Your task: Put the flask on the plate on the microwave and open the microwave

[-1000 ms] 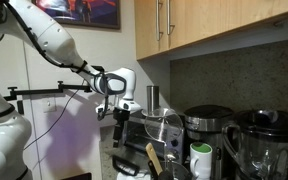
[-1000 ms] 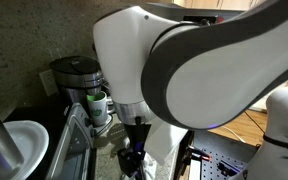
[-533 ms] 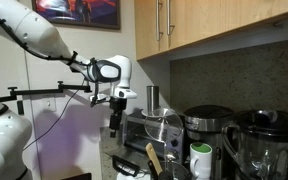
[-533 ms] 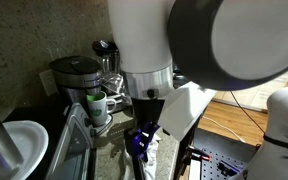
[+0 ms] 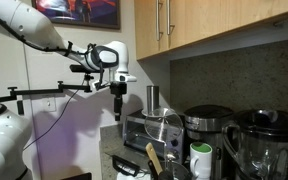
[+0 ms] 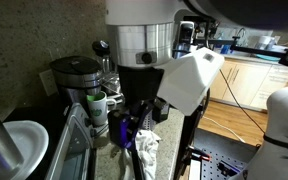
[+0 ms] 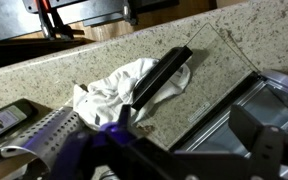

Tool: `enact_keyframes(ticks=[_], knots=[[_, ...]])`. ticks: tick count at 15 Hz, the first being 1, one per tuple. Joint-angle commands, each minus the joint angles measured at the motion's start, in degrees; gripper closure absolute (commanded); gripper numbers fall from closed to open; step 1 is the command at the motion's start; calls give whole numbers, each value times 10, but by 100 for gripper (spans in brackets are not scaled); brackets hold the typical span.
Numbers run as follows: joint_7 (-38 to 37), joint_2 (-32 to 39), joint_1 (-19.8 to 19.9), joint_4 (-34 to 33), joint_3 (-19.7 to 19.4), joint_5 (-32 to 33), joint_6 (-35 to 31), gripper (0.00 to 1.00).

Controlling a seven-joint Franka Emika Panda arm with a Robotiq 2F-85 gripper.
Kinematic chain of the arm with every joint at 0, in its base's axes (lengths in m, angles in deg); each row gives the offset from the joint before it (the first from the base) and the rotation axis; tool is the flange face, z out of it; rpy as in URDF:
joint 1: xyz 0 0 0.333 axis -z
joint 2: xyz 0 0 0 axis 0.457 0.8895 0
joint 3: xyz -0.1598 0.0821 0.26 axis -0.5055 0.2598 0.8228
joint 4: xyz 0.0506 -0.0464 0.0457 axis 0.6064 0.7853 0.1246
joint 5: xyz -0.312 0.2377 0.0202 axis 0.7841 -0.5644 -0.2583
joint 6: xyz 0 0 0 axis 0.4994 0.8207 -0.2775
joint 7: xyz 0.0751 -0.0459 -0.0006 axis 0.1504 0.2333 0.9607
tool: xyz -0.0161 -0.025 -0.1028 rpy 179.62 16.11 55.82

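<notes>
The silver-grey flask (image 5: pixel 152 97) stands upright on top of the small silver microwave (image 5: pixel 137 130), beside the shiny plate (image 5: pixel 167 124). I cannot tell whether it stands on the plate. The plate's bright rim (image 6: pixel 29 125) also shows in an exterior view, next to a blurred grey cylinder at the left edge. The microwave's door is folded down open. My gripper (image 5: pixel 118 108) hangs in the air to the left of the microwave, above the counter, open and empty. In the wrist view (image 7: pixel 184 140) its fingers frame the counter and the microwave's silver edge (image 7: pixel 229 115).
A black-topped cooker (image 5: pixel 206 125), a white-and-green mug (image 5: pixel 201 160) and a dark blender jug (image 5: pixel 264 140) stand beside the microwave. A white cloth (image 7: pixel 109 85) lies on the granite counter, under the long black handle of the microwave's open door. Wooden cabinets (image 5: pixel 214 20) hang overhead.
My arm has lifted and turned. The gripper has risen from the microwave's front level to above its top, left of the flask. Nothing else has moved.
</notes>
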Motion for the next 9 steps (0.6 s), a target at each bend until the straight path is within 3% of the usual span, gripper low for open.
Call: enact_keyframes(ticks=[1, 9], knots=[[28, 5, 0, -23, 6, -5, 20, 0], [33, 5, 4, -33, 12, 2, 20, 0]])
